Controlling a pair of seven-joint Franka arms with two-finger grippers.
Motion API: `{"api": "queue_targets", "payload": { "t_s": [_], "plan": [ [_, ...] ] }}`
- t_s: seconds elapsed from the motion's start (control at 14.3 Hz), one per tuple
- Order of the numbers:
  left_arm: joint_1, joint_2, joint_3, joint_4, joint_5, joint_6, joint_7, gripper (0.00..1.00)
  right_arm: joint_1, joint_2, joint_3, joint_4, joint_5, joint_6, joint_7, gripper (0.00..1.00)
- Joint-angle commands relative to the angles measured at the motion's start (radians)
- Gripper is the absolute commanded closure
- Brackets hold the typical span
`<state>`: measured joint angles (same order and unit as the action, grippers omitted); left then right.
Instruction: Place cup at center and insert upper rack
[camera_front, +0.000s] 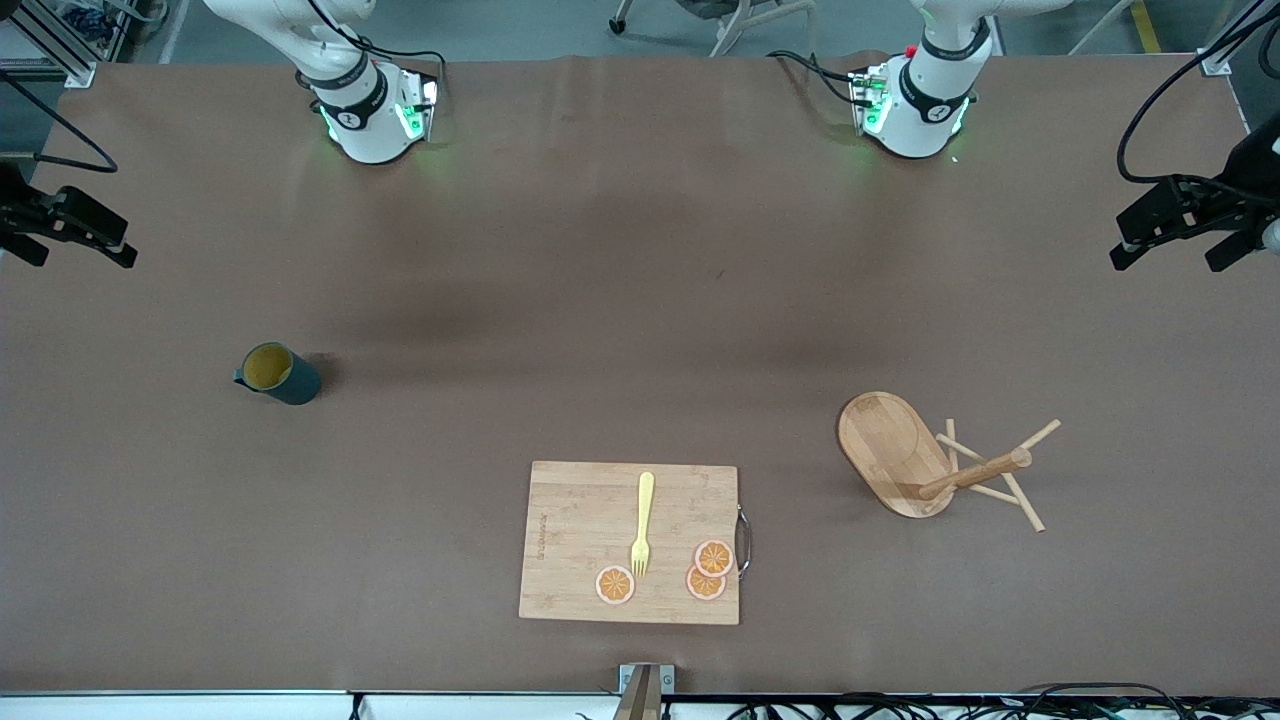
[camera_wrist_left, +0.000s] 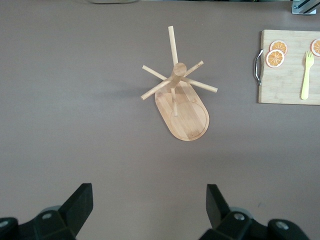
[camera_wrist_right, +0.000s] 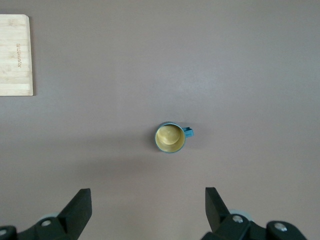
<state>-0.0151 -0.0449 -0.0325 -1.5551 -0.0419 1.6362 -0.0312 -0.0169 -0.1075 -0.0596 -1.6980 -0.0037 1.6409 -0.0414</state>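
Note:
The cup, dark teal with a yellow inside, stands upright on the table toward the right arm's end. The upper rack, a bamboo mug tree with an oval base, stands toward the left arm's end with nothing on its pegs. My right gripper hangs open and empty over the table's right-arm end, apart from the cup. Over the left-arm end, my left gripper is also open and empty, well clear of the rack.
A rectangular bamboo cutting board lies near the table's front edge, between cup and rack. On it are a yellow fork and three orange slices. A metal bracket sits at the front edge.

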Motion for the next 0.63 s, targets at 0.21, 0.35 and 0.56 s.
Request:
{"api": "queue_targets", "payload": {
  "t_s": [0.21,0.35,0.56],
  "plan": [
    [0.001,-0.012,0.002,-0.003,0.017,-0.012,-0.003,0.0,-0.012,0.109,0.011,0.035,0.001,-0.009,0.012,0.0],
    [0.004,-0.01,0.006,-0.005,0.016,-0.012,0.0,0.0,-0.005,0.149,0.009,0.035,0.002,-0.009,0.011,0.0],
    [0.003,-0.012,0.006,-0.003,0.017,-0.012,-0.001,0.0,-0.006,0.215,0.009,0.014,-0.005,0.0,0.009,0.0]
  ]
}}
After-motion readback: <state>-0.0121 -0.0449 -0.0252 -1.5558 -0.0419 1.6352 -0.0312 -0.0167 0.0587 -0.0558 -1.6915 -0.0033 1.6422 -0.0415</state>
